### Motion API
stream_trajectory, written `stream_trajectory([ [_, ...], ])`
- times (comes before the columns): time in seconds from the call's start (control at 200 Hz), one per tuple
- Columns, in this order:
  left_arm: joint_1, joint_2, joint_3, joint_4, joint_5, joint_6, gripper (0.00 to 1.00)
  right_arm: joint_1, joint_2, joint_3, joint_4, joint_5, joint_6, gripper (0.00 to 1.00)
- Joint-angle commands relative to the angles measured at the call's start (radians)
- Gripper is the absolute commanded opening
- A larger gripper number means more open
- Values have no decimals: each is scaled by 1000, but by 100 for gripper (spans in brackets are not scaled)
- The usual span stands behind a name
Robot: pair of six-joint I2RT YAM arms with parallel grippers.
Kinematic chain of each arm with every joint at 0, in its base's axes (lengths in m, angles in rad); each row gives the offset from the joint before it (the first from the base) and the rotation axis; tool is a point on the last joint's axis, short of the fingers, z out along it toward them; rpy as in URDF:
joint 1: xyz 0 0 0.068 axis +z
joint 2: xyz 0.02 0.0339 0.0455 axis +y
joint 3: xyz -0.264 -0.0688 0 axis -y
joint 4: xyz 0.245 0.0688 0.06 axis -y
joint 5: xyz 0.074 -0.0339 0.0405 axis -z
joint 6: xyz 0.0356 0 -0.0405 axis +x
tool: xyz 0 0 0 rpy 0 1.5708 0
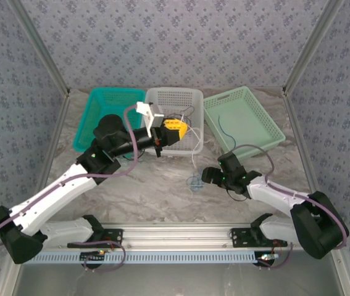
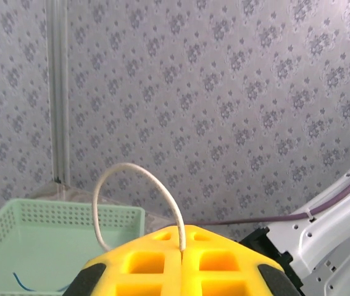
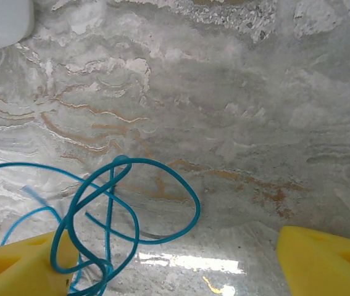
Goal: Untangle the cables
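Baskets, three, in a row at the back of the worktop (image 1: 162,200): teal basket (image 1: 94,108), white basket (image 1: 190,98), pale green basket (image 1: 267,126).

Cables, four counted:
- Whitish cable (image 1: 194,151).
- Blue cable (image 1: 194,183), looped on the worktop.
- Second blue cable (image 1: 226,128), lying in the pale green basket.
- Dark cable, lying in the white basket.

Left end effector (image 1: 184,131), over the white basket, is clenched on the whitish cable, which hangs past the basket front. The left wrist view adds its arch above the closed tips.

Right end effector (image 1: 203,177) is released, just beside the blue loops. The right wrist view adds fingers (image 3: 20,265) spread wide, with loops overlapping the one at that view's left.
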Motion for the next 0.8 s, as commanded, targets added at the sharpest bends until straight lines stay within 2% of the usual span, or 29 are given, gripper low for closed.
stream_trajectory([
  [0.0,14,-42,57,-50,-37,47,5,6,27,2,-49,29,11,89],
  [0.205,43,-73,106,-143,-92,114,5,5,24,-13,-55,37,19,89],
  [0.345,81,-75,139,-249,-184,181,5,7,15,-14,-53,39,31,92],
  [0.66,424,2,136,-351,-234,119,6,14,-42,-4,-83,63,13,94],
  [0.8,577,72,107,-324,-214,60,6,19,-69,3,-125,79,14,93],
])
